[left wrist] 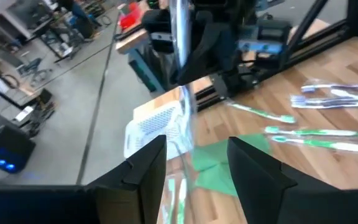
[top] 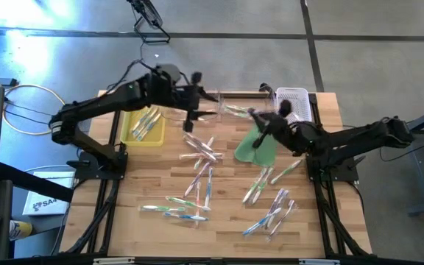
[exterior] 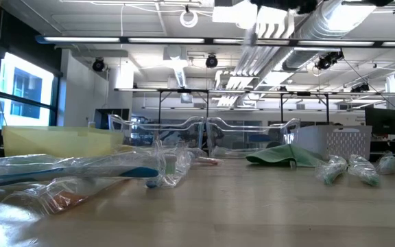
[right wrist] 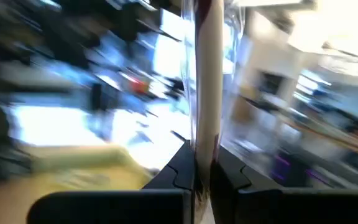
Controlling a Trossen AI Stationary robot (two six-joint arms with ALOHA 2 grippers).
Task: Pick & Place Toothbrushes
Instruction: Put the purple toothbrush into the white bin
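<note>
Right gripper (right wrist: 196,177) fingers clenched on a wrapped toothbrush (right wrist: 205,74) standing up between them, lifted over the green cloth (top: 258,146) near the white basket (top: 294,98). Left gripper (left wrist: 194,168) fingers spread apart with nothing between them, above the clear tray (top: 219,103) at the table's far edge; more toothbrushes (top: 197,191) lie scattered on the table (top: 227,228). Risk: glossy wrap could slip in the right's narrow pinch mid-move, and the left's brush may snag a finger or miss the tray.
</note>
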